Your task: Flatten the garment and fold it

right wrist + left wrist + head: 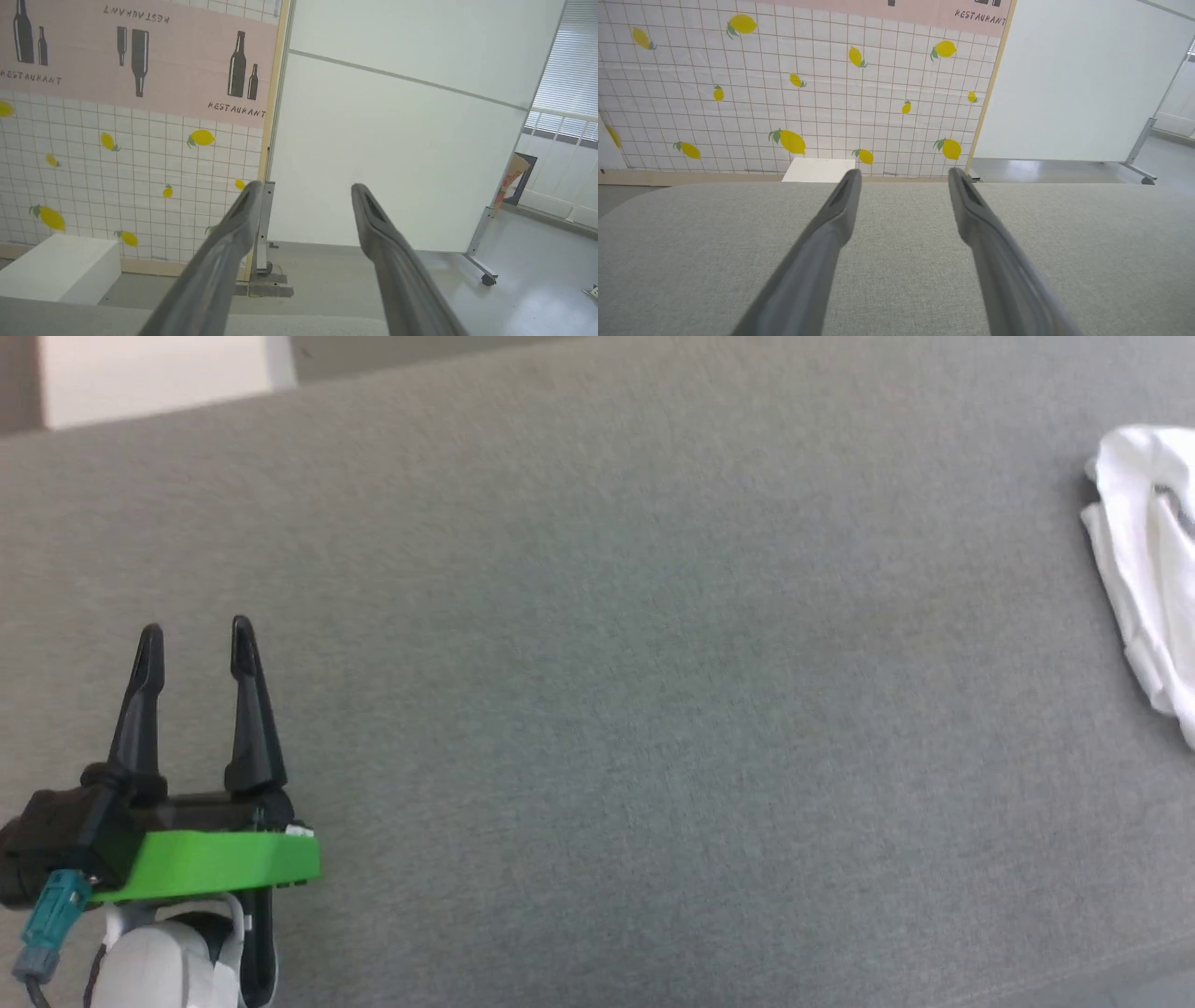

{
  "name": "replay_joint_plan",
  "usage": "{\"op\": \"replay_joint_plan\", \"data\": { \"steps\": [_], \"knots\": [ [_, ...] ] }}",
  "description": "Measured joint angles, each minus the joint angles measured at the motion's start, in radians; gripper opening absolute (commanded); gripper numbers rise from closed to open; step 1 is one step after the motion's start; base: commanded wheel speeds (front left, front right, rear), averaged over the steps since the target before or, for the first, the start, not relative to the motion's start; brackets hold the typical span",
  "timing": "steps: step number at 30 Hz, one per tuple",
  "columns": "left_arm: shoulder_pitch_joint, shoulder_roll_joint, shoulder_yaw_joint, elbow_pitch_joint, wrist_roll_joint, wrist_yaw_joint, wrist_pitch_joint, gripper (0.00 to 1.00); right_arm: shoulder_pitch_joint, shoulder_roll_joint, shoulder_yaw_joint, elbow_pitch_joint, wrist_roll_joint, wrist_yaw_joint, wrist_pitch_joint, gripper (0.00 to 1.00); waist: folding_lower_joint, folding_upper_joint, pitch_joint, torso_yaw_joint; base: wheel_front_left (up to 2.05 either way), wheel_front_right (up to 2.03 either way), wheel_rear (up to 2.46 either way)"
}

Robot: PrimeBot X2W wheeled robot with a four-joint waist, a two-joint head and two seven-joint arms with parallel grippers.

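- Located the T-shirt at the far right edge of the grey fabric-covered surface, bunched in loose overlapping folds and partly cut off by the head view. Neither flattened nor folded.
- Found the left gripper at the near left, well apart from the T-shirt, with jaws spread and nothing between them. Judged to be parked clear of the work rather than engaged.
- Confirmed in the left wrist view: poised well above bare grey fabric, aimed toward a white box beyond the far edge, in front of the lemon-patterned wall.
- Found the right gripper lifted and aimed past the far edge at a white partition panel, with jaws spread, empty and touching no cloth.
- Judged the task to be at an early stage, with the T-shirt lying free of both grippers.
- Recommended a reach from the right side, that being nearer. Noted a risk of pinching several thin layers at once.
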Motion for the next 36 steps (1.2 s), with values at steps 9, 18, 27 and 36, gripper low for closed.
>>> {"op": "replay_joint_plan", "data": {
  "steps": [9, 18, 27, 36],
  "knots": [
    [0.006, -0.034, 0.007, 0.082, -0.037, 0.034, -0.009, 1.00, 0.244, 0.303, 0.034, -0.139, 0.063, 0.000, -0.154, 1.00, 0.0000, 0.0000, -0.157, 0.123, 0.00, 0.00, 0.00],
    [0.004, -0.058, -0.019, 0.155, -0.037, 0.065, -0.017, 1.00, 0.487, 0.328, 0.048, -0.070, 0.103, 0.000, -0.211, 1.00, 0.0000, 0.0000, -0.247, 0.235, 0.00, 0.00, 0.00],
    [0.014, -0.058, -0.068, 0.248, -0.020, 0.070, -0.010, 1.00, 0.672, 0.328, 0.023, -0.081, 0.061, 0.000, -0.219, 1.00, 0.0000, 0.0000, -0.321, 0.284, 0.00, 0.00, 0.00],
    [0.059, -0.065, -0.149, 0.409, 0.025, 0.070, -0.009, 1.00, 0.818, 0.328, 0.013, -0.065, -0.029, 0.000, -0.219, 1.00, 0.0000, 0.0000, -0.366, 0.267, 0.00, 0.00, 0.00]
  ]
}}
